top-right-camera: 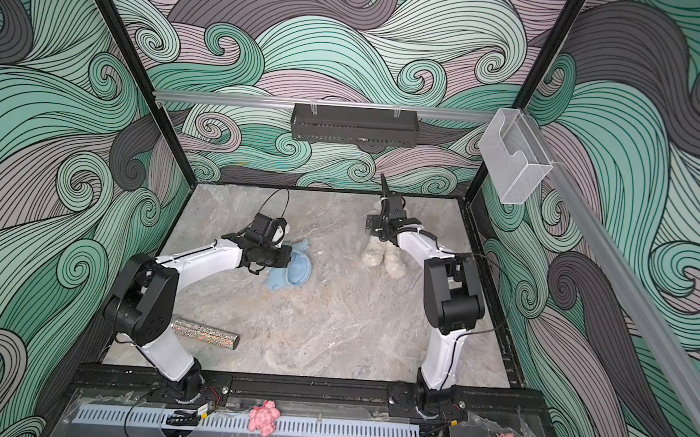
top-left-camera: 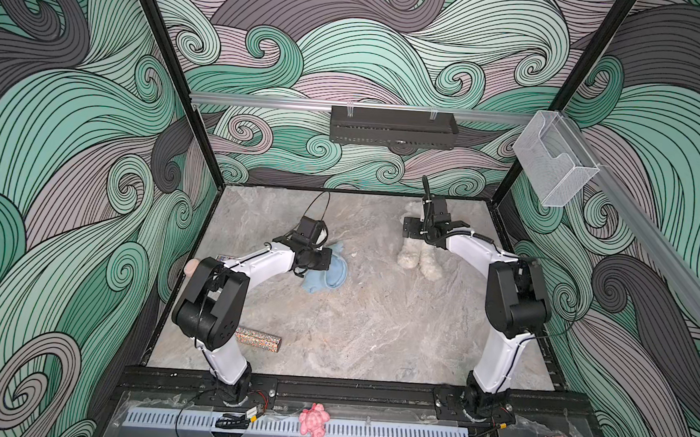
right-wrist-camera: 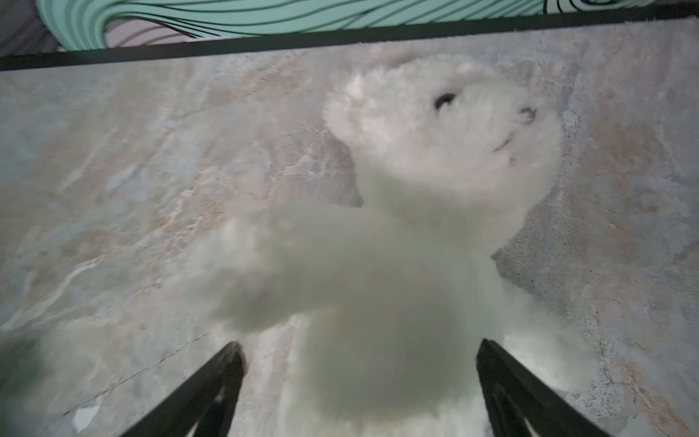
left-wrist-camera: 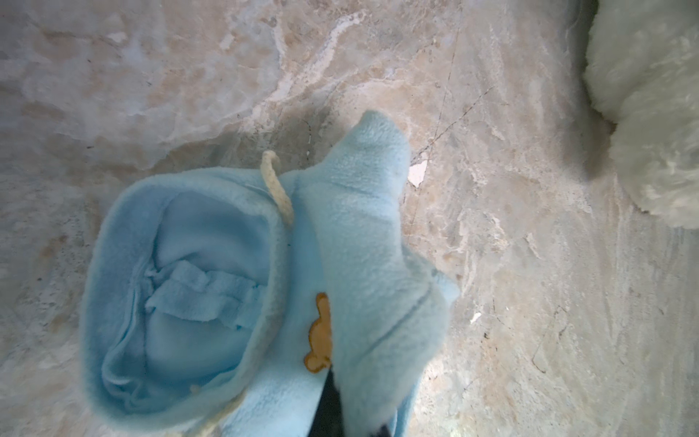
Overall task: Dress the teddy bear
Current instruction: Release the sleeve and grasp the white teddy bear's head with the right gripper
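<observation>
One fluffy white bear [right-wrist-camera: 397, 265] lies face-up at one o'clock on the marble table [top-left-camera: 374, 333], the right gripper [right-wrist-camera: 359, 348] spread wide astride its belly. One blue fleece hoodie [left-wrist-camera: 189, 283] (cream drawstring [left-wrist-camera: 278, 185], orange patch [left-wrist-camera: 319, 336]) sits at ten o'clock, pinched by the left gripper [left-wrist-camera: 332, 397].

Fluffy white plush teddy bear [right-wrist-camera: 397, 265]: dark eyes, nose. Light-blue fleece hooded garment [left-wrist-camera: 359, 227]: cream drawstring [left-wrist-camera: 278, 189], orange-brown patch [left-wrist-camera: 319, 336]. Marbled grey-beige tabletop [top-left-camera: 375, 321]. Wall panels [top-left-camera: 73, 148]: teal, mauve, charcoal swirls, black-lined.
</observation>
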